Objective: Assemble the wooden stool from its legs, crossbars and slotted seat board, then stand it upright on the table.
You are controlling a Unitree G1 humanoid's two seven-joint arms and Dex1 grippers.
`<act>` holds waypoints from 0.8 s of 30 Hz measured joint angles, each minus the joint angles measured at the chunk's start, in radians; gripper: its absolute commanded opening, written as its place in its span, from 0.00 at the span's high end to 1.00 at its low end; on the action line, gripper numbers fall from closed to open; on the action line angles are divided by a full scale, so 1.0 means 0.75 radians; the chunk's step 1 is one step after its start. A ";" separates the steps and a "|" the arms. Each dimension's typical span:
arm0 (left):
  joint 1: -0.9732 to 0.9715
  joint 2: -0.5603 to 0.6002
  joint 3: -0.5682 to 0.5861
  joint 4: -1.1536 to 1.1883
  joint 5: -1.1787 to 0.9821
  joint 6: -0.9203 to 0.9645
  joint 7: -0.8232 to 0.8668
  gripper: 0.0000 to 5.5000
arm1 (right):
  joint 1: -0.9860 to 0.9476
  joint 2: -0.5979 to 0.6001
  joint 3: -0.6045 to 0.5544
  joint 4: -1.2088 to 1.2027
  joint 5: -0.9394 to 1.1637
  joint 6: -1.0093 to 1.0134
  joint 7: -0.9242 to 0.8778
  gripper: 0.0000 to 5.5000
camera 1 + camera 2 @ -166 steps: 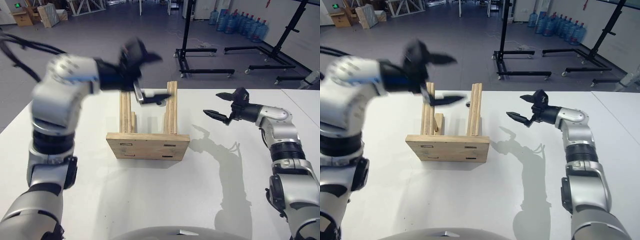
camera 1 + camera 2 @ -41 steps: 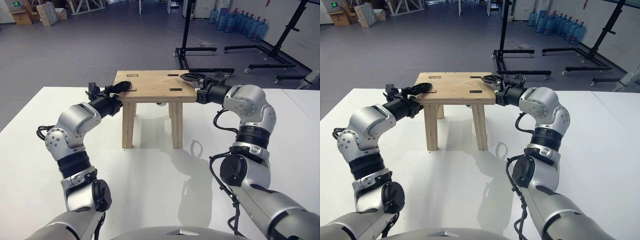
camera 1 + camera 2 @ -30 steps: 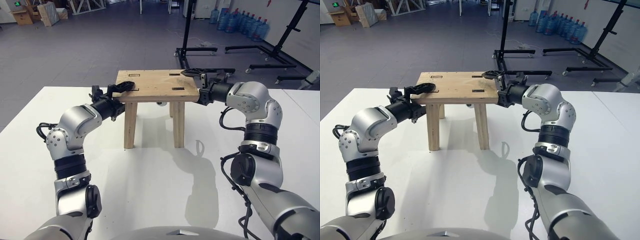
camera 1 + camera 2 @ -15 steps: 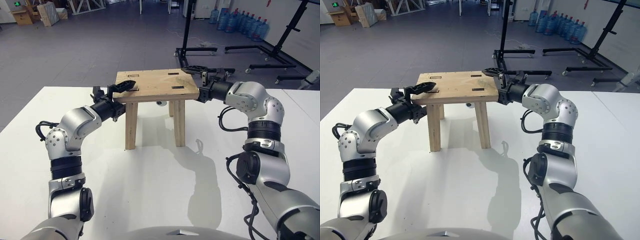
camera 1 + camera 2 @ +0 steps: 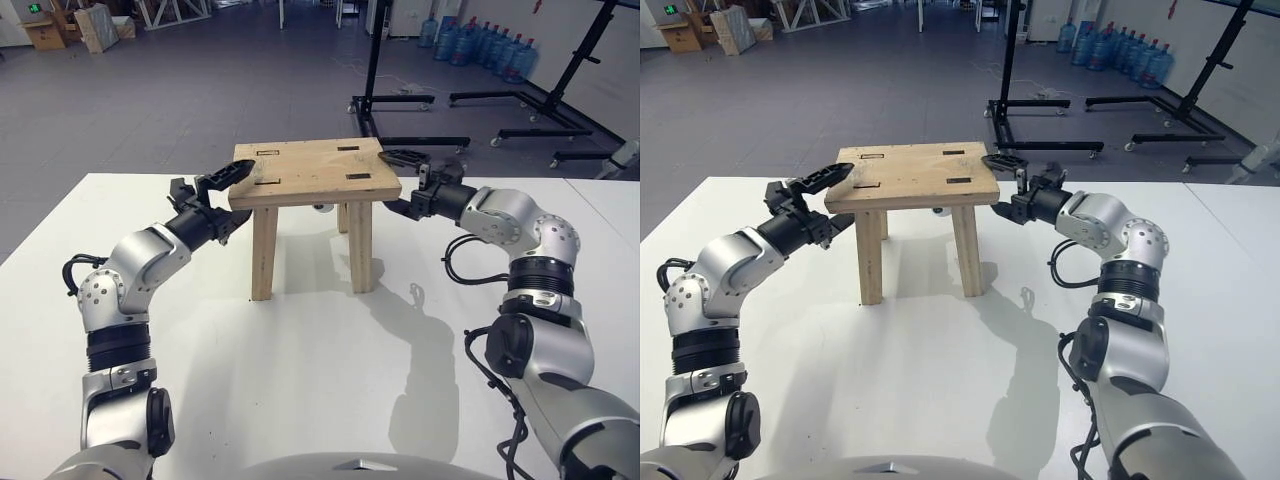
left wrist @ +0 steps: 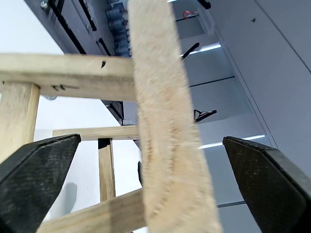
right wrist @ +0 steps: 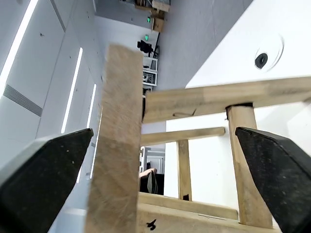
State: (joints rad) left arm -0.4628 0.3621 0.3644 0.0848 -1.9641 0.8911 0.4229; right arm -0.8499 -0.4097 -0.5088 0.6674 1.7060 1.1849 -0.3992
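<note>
One pale wooden stool (image 5: 308,172), upright, slotted seat | left fingers (image 5: 235,172) released | right fingers (image 5: 402,156) released

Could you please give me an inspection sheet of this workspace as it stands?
Surface: white table, carrying the stool.
Job's things: wooden stool assembled, upright on its legs.
Clutter: small round disc on the table beyond the stool.
End effectors: left end effector and right end effector both open, straddling opposite edges of the seat.
Cables: black cable loops along the arms, apart from the stool.
Surroundings: grey floor, black wheeled racks, blue water bottles.
</note>
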 measured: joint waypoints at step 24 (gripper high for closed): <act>0.697 0.123 -0.141 -0.715 1.391 -0.481 -0.249 0.02 | 0.934 0.082 0.420 -1.171 -1.187 -0.689 0.297 0.02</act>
State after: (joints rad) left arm 0.0602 0.4544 0.2583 -0.4512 -0.9208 0.5302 0.2364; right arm -0.1493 -0.3482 -0.1935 -0.2111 0.8159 0.6680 -0.1762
